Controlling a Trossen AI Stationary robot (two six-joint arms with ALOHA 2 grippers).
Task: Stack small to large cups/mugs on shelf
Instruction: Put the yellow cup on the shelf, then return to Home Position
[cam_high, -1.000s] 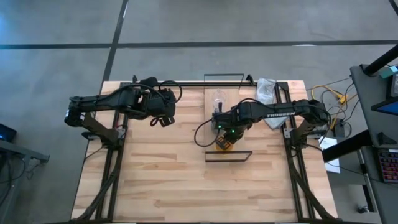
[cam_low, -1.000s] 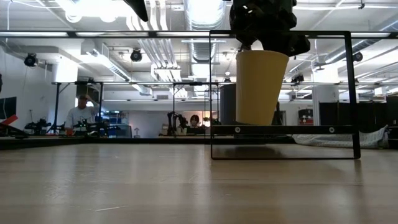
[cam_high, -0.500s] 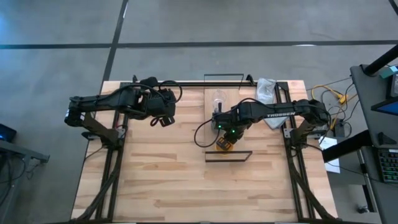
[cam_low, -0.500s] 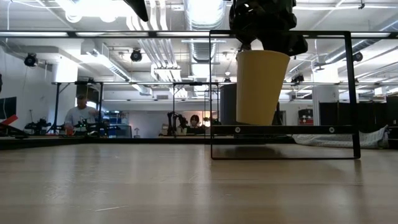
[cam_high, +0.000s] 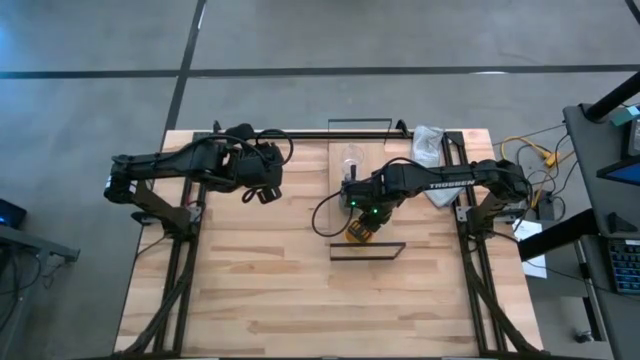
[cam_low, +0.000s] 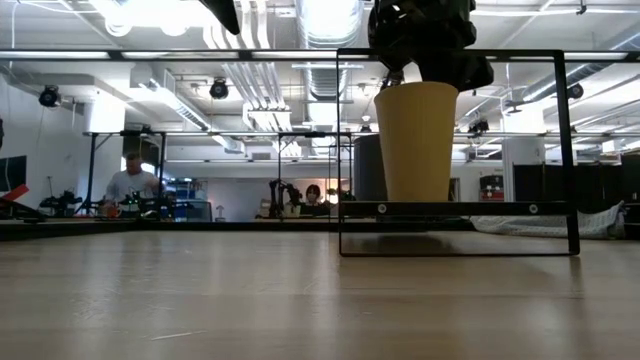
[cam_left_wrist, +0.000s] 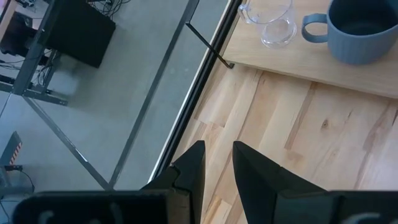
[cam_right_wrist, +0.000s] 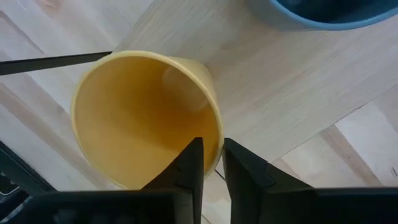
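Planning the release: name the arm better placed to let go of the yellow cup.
Right. The right gripper pinches the yellow cup by its rim on the shelf; the left gripper hangs away over the table.

Black wire frame (cam_low: 455, 150) hems the yellow cup (cam_low: 415, 140); tabletop (cam_high: 250, 270) left seems open.

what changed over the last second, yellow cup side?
The yellow cup, tilted a second ago, now stands upright with its base on the shelf, set down by the right gripper, whose fingers remain pinched on the rim. The left gripper has stayed parked off to the side, fingers nearly together and empty; the blue cup and clear glass are unmoved.
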